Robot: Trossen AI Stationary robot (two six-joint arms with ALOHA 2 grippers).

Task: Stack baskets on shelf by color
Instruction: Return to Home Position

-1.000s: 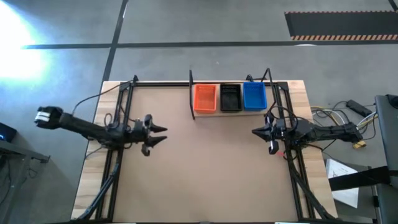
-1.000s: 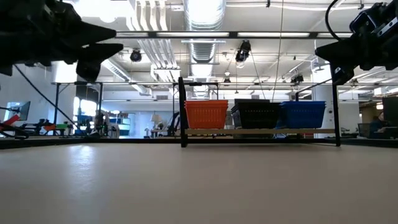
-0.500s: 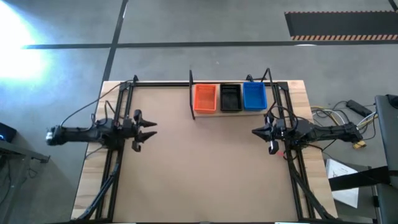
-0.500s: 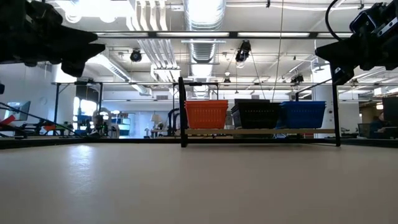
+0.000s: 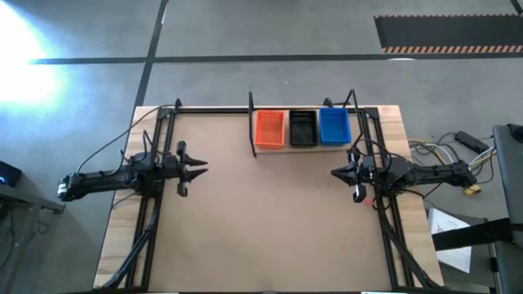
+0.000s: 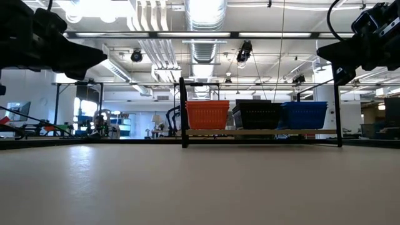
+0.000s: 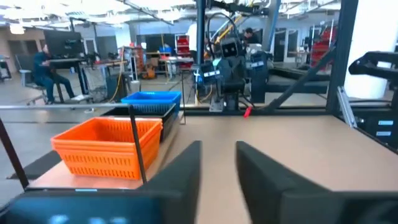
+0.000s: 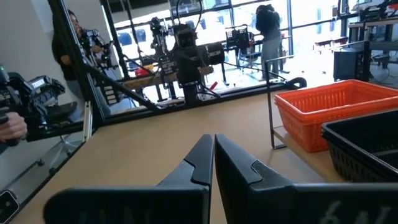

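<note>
The shelf, a light board between thin black end frames, stands at the table's far edge. On it sit the orange basket, the black basket and the blue basket side by side, also seen as orange basket, black basket and blue basket. My left gripper hovers open over the table's left part, level, pointing right; in its wrist view the left gripper shows a gap. My right gripper hovers shut over the right part, pointing left; the right gripper fingers meet.
Black rails run along the table's left side and black rails along its right side, under the arms. Bare tabletop lies between the grippers and in front of the shelf. People stand in the room beyond the table.
My left arm has drawn back toward the table's left edge, its gripper turning about its own axis while staying level. The right arm and the baskets have kept still.
</note>
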